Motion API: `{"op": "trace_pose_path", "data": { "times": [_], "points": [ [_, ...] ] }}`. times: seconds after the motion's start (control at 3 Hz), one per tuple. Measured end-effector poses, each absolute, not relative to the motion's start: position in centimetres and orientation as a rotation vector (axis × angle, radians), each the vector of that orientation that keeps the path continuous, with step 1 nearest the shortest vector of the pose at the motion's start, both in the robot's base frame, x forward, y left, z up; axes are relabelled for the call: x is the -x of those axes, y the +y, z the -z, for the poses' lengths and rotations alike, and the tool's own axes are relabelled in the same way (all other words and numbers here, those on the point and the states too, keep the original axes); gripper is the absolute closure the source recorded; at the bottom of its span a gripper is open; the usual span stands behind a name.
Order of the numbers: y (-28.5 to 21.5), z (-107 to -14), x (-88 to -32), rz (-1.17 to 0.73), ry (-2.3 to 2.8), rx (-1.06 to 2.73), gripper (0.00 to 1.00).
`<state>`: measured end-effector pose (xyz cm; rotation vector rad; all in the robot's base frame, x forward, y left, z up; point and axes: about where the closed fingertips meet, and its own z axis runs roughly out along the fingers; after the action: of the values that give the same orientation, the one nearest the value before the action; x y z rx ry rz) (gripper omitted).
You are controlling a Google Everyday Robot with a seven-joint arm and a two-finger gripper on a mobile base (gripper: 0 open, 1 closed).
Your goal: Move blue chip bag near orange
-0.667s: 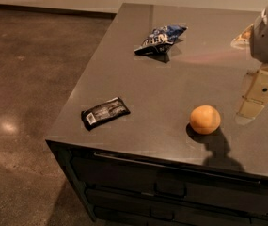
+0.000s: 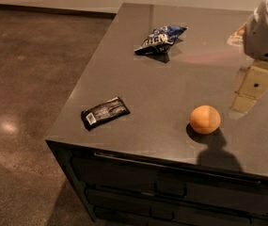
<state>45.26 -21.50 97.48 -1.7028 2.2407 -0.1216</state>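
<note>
As the blue chip bag (image 2: 161, 39) lies untouched, step in hand: reaching across to it; judging by the layout, the move has not begun.
Doing it well: come down over the bag's puffed middle rather than its thin crimped ends, clamp across the short width, lift only slightly, then carry it toward the front edge.
Bag's look: small, wrinkly, glossy blue, with white lettering and dark patches; a shadow sits just beneath it.
Bag's place: far part of the counter top, well apart from the orange.
Orange (image 2: 205, 119): round, smooth, evenly coloured, near the front edge; it would probably roll if nudged, so set the bag just beside it, not against it.
Gripper (image 2: 246, 95): cream-coloured, at the right edge, above and right of the orange, well apart from the bag; it holds neither of them, and it is fully open.
Black packet (image 2: 105, 112): flat, white label, near the left front corner; best left alone.
Counter top (image 2: 171, 88): dark grey, glossy, with drawers (image 2: 171, 187) below.
</note>
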Motion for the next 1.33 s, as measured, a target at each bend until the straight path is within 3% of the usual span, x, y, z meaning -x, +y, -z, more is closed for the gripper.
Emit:
{"op": "trace_pose_path", "data": {
  "times": [1.33],
  "points": [
    [-19.8, -94.9, -57.3, -0.023, 2.270, 1.462, 0.00]
  ]
}}
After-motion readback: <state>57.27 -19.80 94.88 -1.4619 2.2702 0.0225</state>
